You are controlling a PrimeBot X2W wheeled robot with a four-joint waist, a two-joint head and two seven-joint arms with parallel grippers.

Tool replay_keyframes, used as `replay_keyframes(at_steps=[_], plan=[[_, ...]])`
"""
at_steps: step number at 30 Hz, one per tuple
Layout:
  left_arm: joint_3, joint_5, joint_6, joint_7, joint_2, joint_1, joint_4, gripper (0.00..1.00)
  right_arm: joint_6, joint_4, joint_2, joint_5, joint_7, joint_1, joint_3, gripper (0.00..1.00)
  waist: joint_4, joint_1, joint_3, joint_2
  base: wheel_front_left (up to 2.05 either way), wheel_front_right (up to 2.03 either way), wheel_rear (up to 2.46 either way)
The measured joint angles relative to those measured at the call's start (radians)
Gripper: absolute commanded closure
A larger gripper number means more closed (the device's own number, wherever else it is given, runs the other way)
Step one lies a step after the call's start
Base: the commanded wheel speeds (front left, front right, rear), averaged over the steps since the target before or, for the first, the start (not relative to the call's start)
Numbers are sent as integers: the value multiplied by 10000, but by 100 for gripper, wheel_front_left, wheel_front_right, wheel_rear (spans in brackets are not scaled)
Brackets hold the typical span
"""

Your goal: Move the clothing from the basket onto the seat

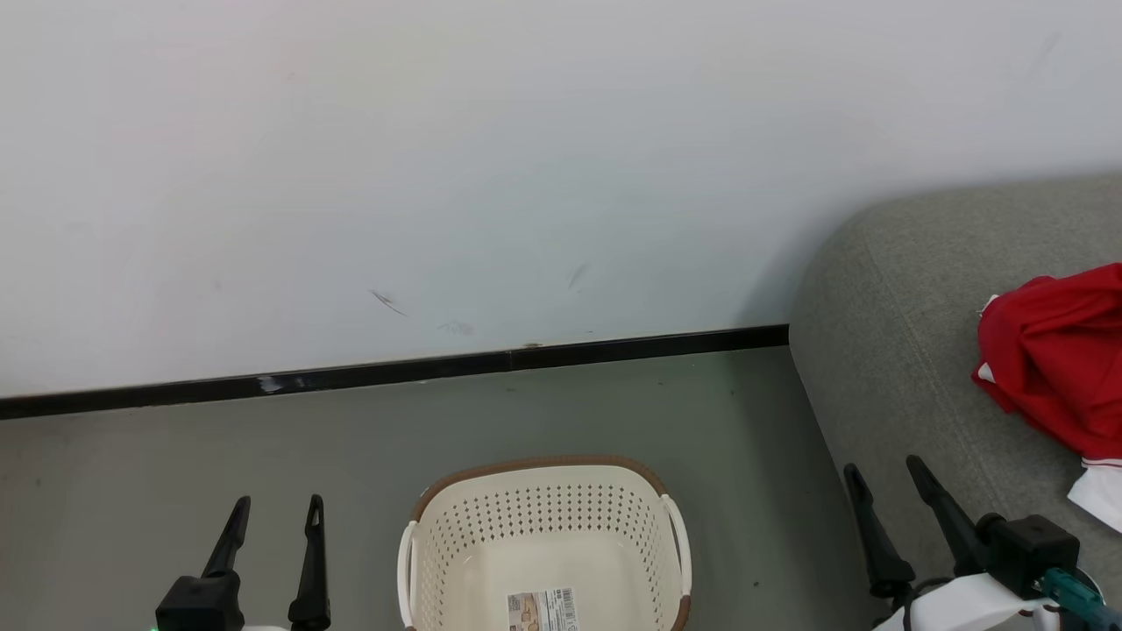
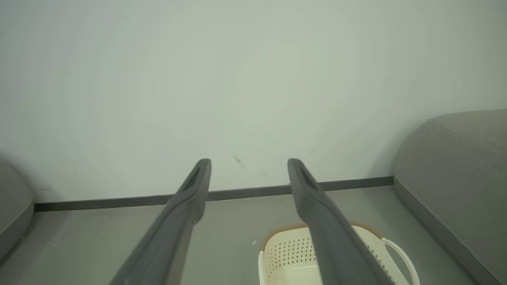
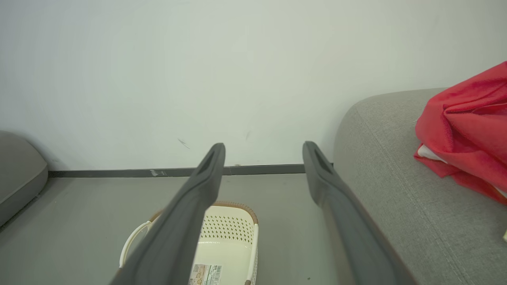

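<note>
Left claw (image 1: 277, 501) first: its two long dark fingers stand well apart with nothing between them, hanging over bare grey floor (image 1: 131, 473). The right claw (image 1: 884, 469) is the same, fingers spread and empty, and it sits right at the near corner of the big grey fabric-upholstered seat (image 1: 885, 350).

Between the two claws, down on the floor, stands the cream perforated plastic laundry basket (image 1: 535, 462) with its brown woven-look rim. It is to the right of the left claw and to the left of the right one. I can see straight to its bottom, where the printed label (image 1: 543, 611) lies uncovered, and there is no cloth in the part that shows. Its near end is cut off from sight, so I can't vouch for that bit.

Now look out past the right claw, further to its right and up on the cushion. There is the clothing (image 1: 1061, 350), a crumpled bright red heap with white panels, resting on the seat well apart from the basket. I can't tell whether it is one garment or two. It runs out of sight, so its long axis can't be read.

To my eye the transfer looks finished. If the heap needs a tidy, the right arm is plainly the nearer. The left would have to cross over the whole basket to get there.
</note>
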Motion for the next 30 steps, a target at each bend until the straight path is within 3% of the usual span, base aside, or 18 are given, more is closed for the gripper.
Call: replay_keyframes(at_steps=[13,14,23,30], plan=[[-65,245,-86,0,88,0,19,0,0,-192,42,-82,0,209,-75,0,74,0,88,0,0,0,0],[-67,244,-84,2,77,3,38,100,0,-174,48,-82,0,216,-75,100,76,0,94,0,0,0,0],[-198,29,-155,23,-309,250,466,100,0,332,186,144,29,511,13,100,78,0,100,0,0,0,0],[-4,-995,-401,211,-397,250,433,100,0,194,184,1143,52,565,184,100,71,1,131,0,0,0,0]])
